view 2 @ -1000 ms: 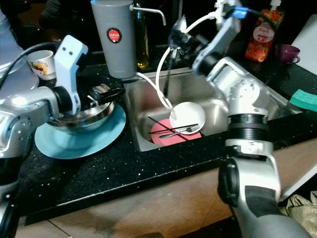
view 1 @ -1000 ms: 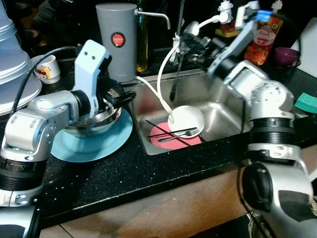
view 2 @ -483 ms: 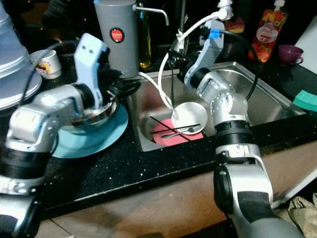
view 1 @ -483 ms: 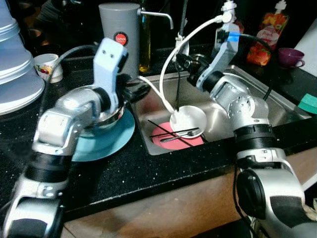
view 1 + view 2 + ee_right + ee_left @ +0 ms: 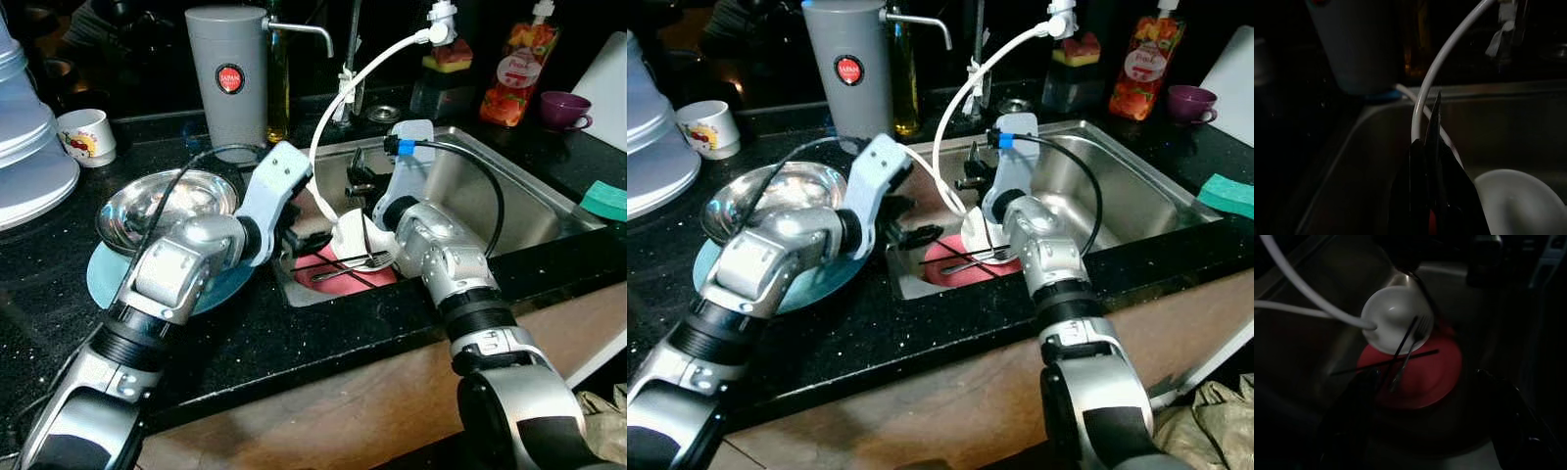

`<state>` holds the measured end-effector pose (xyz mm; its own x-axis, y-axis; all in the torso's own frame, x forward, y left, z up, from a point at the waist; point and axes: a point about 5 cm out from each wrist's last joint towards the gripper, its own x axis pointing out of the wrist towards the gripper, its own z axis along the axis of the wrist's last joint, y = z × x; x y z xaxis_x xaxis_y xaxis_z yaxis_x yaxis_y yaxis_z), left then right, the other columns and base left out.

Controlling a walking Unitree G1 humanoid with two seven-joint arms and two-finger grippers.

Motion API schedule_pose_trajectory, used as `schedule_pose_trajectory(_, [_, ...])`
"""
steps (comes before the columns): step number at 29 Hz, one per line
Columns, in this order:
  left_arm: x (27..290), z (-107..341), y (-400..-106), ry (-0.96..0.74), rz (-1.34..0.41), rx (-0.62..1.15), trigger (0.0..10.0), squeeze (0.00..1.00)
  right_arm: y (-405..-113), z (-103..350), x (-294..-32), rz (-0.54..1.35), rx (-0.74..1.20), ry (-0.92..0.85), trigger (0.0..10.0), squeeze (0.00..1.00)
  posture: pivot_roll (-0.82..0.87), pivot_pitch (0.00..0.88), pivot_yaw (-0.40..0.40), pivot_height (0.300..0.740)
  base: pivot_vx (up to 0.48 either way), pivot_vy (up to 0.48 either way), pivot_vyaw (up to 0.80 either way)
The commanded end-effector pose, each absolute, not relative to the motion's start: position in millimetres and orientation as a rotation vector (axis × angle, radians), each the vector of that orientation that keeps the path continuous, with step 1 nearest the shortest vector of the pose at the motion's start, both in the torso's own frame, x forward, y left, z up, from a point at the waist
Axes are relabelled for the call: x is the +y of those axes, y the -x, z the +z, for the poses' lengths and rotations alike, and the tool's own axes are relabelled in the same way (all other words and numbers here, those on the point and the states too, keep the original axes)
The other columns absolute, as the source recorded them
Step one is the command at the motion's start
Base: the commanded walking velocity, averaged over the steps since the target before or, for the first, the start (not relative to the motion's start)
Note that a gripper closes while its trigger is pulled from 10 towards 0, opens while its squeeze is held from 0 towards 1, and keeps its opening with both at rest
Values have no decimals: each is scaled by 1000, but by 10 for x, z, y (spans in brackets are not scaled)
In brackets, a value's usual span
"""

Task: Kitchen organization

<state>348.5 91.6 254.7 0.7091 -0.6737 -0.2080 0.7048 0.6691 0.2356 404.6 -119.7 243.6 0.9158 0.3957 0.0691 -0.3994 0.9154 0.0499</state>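
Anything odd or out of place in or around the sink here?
Yes. A white hose loops down from behind the sink and ends in the white bowl. That bowl sits on a red plate with a fork and black chopsticks strewn crosswise over them.

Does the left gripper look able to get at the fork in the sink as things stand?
Probably yes: the left gripper hangs open over the red plate, the fork lies exposed on top; only black chopsticks cross it.

You are in a home kitchen: a steel sink (image 5: 509, 186) with dishes, a tap (image 5: 348, 59), a soap bottle (image 5: 511, 69), a black table (image 5: 294, 343).
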Motion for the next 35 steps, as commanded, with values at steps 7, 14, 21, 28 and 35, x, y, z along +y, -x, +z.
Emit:
schedule_pose_trajectory(7, [1019,2447,-3504,-343,-740,156,10000,0,-4037,2274,-1159,432,0,0,1922,0,50,91,2,740,0,0,0])
schedule_pose_trajectory(14, [1008,2460,-3486,-337,-750,147,10000,0,-4029,2221,-1141,452,31,14,10000,600,52,85,2,740,0,0,0])
schedule_pose_trajectory(21, [970,2649,-3502,-292,-743,32,10000,0,-4050,2281,-1166,425,12,21,10000,0,51,86,3,740,0,0,0])
schedule_pose_trajectory(28, [895,3402,-3370,162,-791,-185,10000,0,-4084,2723,-1323,330,-176,-74,10000,0,48,77,-3,740,0,0,0])
schedule_pose_trajectory(35, [1299,3878,-3294,-16,-614,-327,10000,0,-4062,2991,-1313,377,-265,-137,10000,0,50,69,-9,740,0,0,0])
